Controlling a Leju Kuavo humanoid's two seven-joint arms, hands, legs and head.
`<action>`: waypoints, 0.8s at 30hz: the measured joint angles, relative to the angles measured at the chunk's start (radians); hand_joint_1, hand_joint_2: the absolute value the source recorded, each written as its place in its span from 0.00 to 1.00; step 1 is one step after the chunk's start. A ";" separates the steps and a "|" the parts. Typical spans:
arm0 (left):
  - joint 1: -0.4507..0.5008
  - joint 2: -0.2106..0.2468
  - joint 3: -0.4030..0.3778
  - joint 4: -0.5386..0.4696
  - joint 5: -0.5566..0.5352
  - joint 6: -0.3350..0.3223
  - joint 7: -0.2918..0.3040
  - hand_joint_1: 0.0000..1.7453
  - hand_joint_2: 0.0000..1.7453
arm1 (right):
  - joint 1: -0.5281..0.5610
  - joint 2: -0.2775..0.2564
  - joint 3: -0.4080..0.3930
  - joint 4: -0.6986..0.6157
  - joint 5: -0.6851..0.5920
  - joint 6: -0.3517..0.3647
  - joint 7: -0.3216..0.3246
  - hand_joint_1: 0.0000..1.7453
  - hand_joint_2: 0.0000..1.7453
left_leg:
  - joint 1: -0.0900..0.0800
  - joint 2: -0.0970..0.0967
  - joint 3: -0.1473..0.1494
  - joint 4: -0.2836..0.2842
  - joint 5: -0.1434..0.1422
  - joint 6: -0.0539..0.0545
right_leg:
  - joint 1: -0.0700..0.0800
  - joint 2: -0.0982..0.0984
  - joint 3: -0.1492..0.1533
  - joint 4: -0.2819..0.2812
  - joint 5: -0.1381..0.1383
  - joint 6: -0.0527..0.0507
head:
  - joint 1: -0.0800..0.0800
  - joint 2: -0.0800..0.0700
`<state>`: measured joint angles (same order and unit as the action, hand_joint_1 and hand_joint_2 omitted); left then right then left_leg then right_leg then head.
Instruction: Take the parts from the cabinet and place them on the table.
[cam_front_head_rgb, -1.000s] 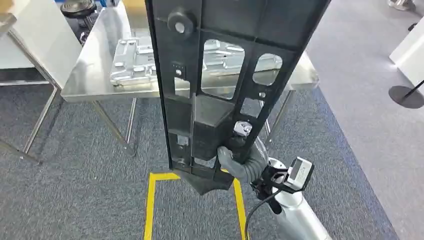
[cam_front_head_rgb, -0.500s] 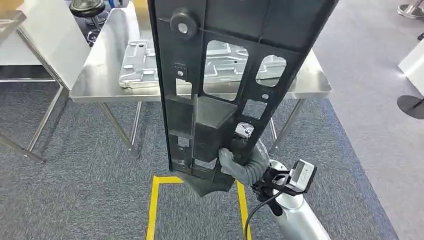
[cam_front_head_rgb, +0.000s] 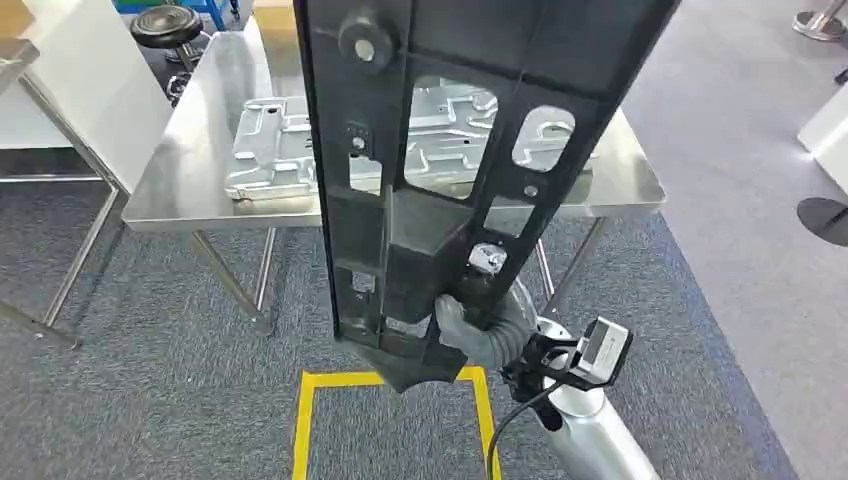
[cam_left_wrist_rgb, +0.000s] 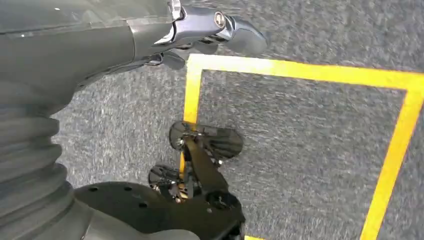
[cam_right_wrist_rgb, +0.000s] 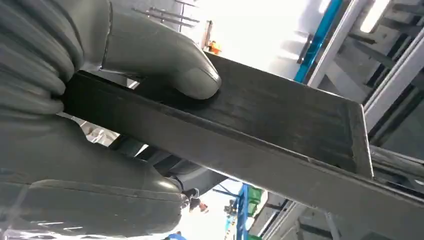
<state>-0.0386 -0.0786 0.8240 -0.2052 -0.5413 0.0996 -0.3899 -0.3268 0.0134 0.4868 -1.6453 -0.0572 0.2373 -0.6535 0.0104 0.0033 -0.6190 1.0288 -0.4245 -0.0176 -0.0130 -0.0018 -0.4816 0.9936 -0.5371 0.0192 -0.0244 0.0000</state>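
We counted one steel table (cam_front_head_rgb: 190, 190), one tall black plastic panel (cam_front_head_rgb: 440, 170) upright before it, one stamped metal plate (cam_front_head_rgb: 290, 140) lying on tabletop. Right hand (cam_front_head_rgb: 478, 325) gripped panel's lower edge, panel rising above hand. Left hand (cam_left_wrist_rgb: 200, 35) hung over carpet; it held nothing.

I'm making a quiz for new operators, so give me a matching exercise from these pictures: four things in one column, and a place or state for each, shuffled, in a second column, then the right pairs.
Things:
1. black plastic panel
2. silver metal part
3. yellow tape outline
4. left hand

Places or states:
A. lying flat on the steel table
B. stuck to the grey carpet
C. held upright by the right hand
D. holding nothing, hanging above the floor

Pairs: 1-C, 2-A, 3-B, 4-D
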 joint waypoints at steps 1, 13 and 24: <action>-0.001 0.000 0.000 0.000 0.000 0.000 0.001 0.00 1.00 | 0.000 0.001 0.000 -0.001 0.000 0.000 0.001 1.00 1.00 | 0.000 0.000 -0.003 0.004 0.001 0.005 | 0.002 -0.001 0.002 -0.005 0.002 0.005 | 0.006 0.000; 0.000 0.001 0.005 0.000 0.000 0.003 0.000 0.00 1.00 | 0.001 0.003 -0.001 -0.008 0.000 0.004 0.000 1.00 1.00 | -0.009 -0.015 0.060 -0.010 -0.053 0.045 | 0.001 -0.002 -0.221 0.272 -0.009 0.013 | 0.012 0.000; -0.004 -0.005 0.006 0.000 -0.015 0.004 -0.003 0.00 1.00 | 0.015 0.010 -0.023 -0.053 0.016 -0.022 -0.042 1.00 1.00 | -0.007 -0.011 0.019 0.154 -0.170 -0.001 | 0.005 0.000 -0.092 -0.008 0.095 -0.036 | 0.003 0.000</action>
<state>-0.0425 -0.0832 0.8301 -0.2056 -0.5562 0.1034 -0.3925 -0.3122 0.0229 0.4635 -1.6987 -0.0408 0.2152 -0.6951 0.0034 -0.0078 -0.5997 1.1831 -0.5945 -0.0188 -0.0078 -0.0017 -0.5736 0.9856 -0.4426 -0.0172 -0.0217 0.0000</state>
